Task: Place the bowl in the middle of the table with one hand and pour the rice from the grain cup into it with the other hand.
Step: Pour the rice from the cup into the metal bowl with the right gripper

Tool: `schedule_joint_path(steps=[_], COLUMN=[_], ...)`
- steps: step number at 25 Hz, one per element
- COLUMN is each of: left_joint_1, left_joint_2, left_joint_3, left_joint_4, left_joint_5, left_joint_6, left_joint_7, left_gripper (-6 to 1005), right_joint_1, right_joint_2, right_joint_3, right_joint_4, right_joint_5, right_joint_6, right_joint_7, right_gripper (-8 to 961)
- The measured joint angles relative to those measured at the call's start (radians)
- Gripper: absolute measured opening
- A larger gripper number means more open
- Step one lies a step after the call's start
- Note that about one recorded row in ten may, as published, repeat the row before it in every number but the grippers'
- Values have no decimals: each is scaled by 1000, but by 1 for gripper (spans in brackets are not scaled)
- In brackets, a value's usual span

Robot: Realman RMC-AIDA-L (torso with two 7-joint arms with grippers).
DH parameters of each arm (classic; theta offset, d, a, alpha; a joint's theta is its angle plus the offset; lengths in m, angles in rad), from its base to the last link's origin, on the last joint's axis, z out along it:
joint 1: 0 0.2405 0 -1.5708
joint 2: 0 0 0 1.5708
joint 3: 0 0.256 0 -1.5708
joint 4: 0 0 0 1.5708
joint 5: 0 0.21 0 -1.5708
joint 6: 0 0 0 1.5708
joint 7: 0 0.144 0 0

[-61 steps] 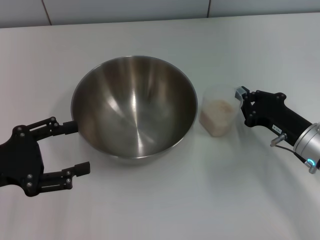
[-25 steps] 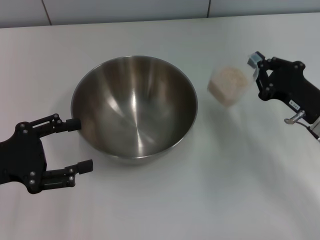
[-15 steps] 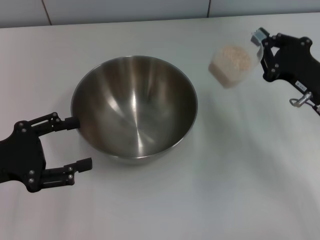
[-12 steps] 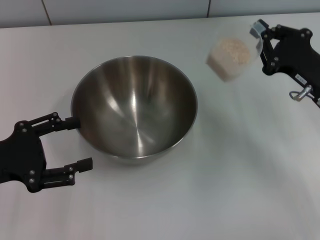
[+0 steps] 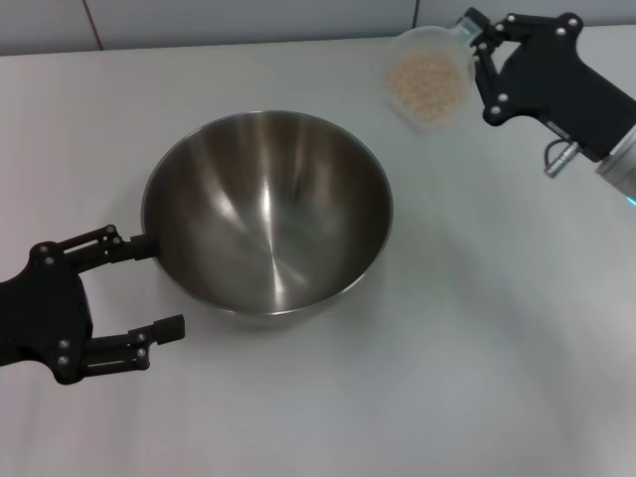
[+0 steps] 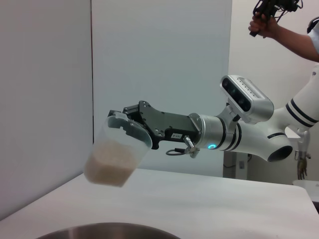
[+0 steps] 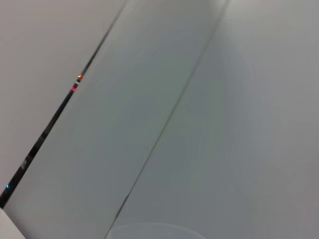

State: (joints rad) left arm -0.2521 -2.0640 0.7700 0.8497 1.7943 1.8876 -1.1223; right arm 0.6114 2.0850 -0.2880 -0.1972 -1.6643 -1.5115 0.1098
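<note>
Right gripper (image 5: 475, 50) clamped on grain cup (image 5: 429, 78), held aloft, rice (image 5: 424, 78) inside. We judge bowl (image 5: 266, 211) lies toward left of cup, rim not under lip. Left gripper (image 5: 149, 288) apart beside bowl.

The bowl (image 5: 266, 214) is shiny metal with fine brushed lines inside, and light streaks shine on its wall. The table (image 5: 477, 328) is white, smooth and not very shiny. The grain cup (image 5: 427, 78) between the right gripper's (image 5: 475, 55) jaws is clear, thin plastic, a little cloudy. The rice (image 5: 424, 79) in it looks pale, dry and grainy. Both grippers, left gripper (image 5: 149, 286) too, are dull black plastic or metal with small silver screws.
</note>
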Motion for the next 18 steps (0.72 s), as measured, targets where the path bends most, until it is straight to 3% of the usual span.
schedule_joint_path(steps=[18], left_joint_1=[-11], left_joint_2=[4], left_joint_3=[-45], left_joint_4=[8], left_joint_5=[1], left_joint_6=[-2], left_joint_7=[-5], left_gripper=[827], right_joint_1=[71], right_joint_2=[3], right_joint_3=[5], right_joint_4=[120], right_joint_5=[5], right_joint_6=[-32], right_joint_7=[-773], right_gripper=[17])
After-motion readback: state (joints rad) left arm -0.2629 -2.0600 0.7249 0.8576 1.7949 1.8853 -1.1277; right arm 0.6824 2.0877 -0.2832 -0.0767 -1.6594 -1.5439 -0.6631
